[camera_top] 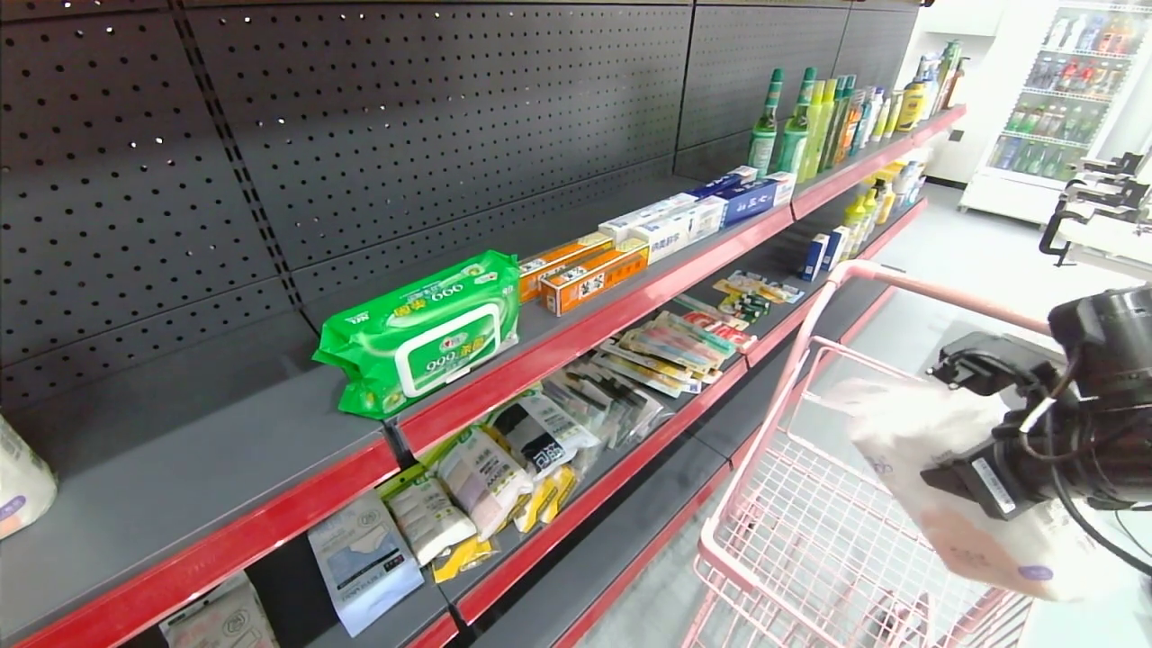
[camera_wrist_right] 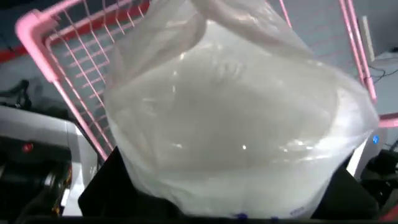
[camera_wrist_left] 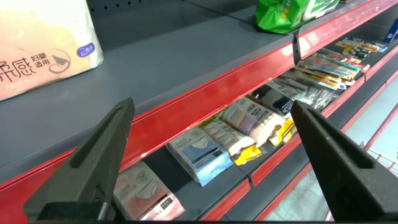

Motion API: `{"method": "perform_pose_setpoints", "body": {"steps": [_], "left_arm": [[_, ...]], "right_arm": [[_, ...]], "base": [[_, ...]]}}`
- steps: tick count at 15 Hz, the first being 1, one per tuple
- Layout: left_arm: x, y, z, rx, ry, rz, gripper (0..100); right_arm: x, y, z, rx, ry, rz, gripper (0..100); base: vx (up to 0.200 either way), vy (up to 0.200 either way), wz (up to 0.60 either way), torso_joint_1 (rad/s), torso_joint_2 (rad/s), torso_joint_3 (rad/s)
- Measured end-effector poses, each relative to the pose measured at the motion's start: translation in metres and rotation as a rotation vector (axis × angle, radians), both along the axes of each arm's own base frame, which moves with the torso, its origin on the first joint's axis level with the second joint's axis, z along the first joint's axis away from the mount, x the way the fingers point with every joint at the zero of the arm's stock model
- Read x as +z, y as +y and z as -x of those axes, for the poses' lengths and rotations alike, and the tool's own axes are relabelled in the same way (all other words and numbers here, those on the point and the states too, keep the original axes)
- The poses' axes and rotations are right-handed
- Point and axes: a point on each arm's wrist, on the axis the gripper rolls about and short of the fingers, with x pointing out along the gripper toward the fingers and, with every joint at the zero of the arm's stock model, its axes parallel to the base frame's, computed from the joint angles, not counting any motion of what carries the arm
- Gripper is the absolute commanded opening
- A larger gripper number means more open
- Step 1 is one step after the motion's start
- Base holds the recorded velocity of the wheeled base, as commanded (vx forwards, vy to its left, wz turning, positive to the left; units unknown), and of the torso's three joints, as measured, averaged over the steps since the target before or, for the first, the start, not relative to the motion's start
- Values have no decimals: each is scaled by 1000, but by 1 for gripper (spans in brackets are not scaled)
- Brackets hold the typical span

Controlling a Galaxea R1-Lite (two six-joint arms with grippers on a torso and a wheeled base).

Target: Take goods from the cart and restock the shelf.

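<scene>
My right gripper [camera_top: 967, 427] is shut on a white plastic-wrapped soft pack [camera_top: 909, 450], held above the pink wire cart [camera_top: 936, 292] at the lower right. In the right wrist view the pack [camera_wrist_right: 236, 124] hangs over the cart's basket [camera_wrist_right: 74, 50], and the dark fingers [camera_wrist_right: 106, 186] clamp its near end. The left gripper [camera_wrist_left: 211, 106] stands open with nothing between its fingers, just in front of the red-edged grey shelf [camera_wrist_left: 186, 56]. A white tissue pack [camera_wrist_left: 43, 43] sits on that shelf at the far left [camera_top: 18, 486].
A green wipes pack [camera_top: 423, 333] leans on the upper shelf, with orange boxes [camera_top: 589, 274], white and blue boxes and bottles [camera_top: 801, 126] further right. Bare shelf board [camera_top: 180, 450] lies between the tissue pack and the wipes. Lower shelves hold several packets [camera_top: 486, 477].
</scene>
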Motion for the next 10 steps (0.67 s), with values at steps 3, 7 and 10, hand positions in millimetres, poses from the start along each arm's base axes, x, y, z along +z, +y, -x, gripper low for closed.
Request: {"method": "perform_pose_setpoints", "body": {"steps": [3,7,10], "left_arm": [[0,0,0,0,0,0,100],[0,0,0,0,0,0,100],[0,0,0,0,0,0,100]], "right_arm": [[28,-1,21,-3,-132,-37,0],[67,-4,45,-59,-329,-10,0],[80,-1,66,-23,-413,-140,0]], "base": [[0,0,0,0,0,0],[0,0,0,0,0,0],[0,0,0,0,0,0]]}}
